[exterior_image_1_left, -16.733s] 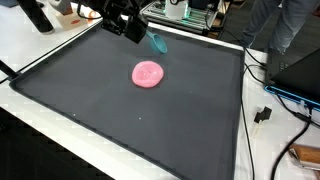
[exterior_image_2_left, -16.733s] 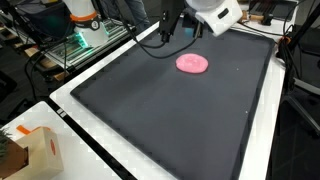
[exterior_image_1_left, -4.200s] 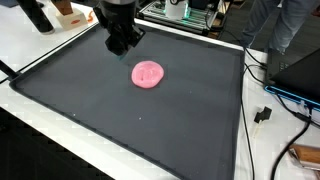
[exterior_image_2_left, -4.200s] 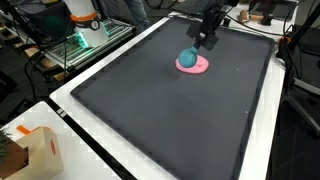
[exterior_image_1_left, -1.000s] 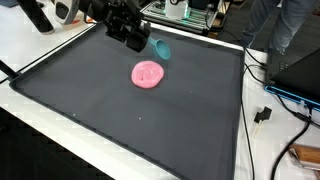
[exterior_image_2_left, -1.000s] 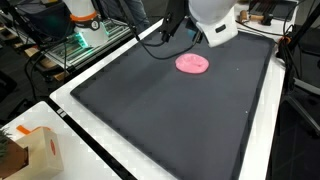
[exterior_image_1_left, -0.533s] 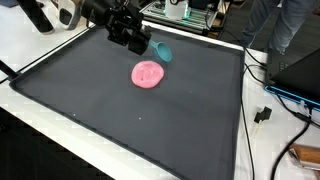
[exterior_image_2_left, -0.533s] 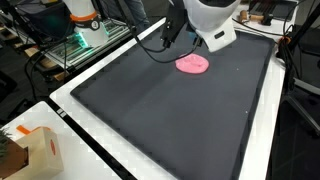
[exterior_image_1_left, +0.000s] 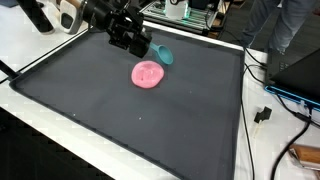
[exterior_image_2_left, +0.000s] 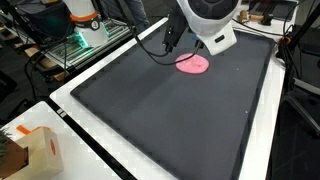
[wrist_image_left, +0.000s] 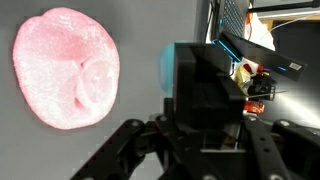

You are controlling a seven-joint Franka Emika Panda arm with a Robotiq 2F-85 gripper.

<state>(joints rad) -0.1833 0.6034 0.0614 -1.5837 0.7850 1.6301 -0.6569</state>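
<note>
Pink round blob of play-dough (exterior_image_1_left: 148, 73) lay flat on black-matted surface (exterior_image_1_left: 120, 115). End effector (exterior_image_1_left: 147, 48) was pinching small teal plastic spoon (exterior_image_1_left: 164, 55), held above the surface near the play-dough.

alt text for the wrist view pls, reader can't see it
A black gripper fills the lower centre, shut on a teal object barely visible beside it. A round pink disc lies on the dark mat at upper left.
</note>
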